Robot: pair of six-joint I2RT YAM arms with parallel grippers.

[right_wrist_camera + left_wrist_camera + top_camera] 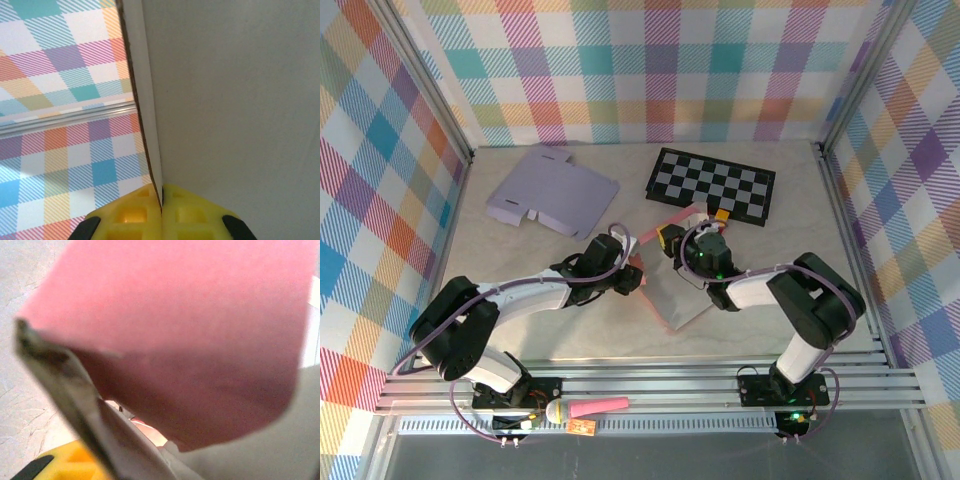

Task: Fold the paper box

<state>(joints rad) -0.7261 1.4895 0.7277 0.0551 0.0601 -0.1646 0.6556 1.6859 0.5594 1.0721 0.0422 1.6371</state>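
Observation:
The pink paper box (pixel 672 297) lies partly folded in the middle of the table, its grey inside showing. My right gripper (pixel 686 247) is at the box's far corner. In the right wrist view its yellow fingers (pixel 130 215) are shut on the thin edge of a grey box panel (pixel 235 100) that stands upright between them. My left gripper (pixel 631 279) is at the box's left side. In the left wrist view a pink flap (pixel 190 340) curls over close to the lens, and a grey wall (pixel 75 385) lies against one yellow finger (pixel 60 465). The other finger is hidden.
A flat lavender box blank (pixel 551 190) lies at the back left. A flat black-and-grey chequered board (pixel 712 185) lies at the back right, just beyond the right gripper. A pink-tipped tool (pixel 590 407) rests on the front rail. Metal frame rails edge the table.

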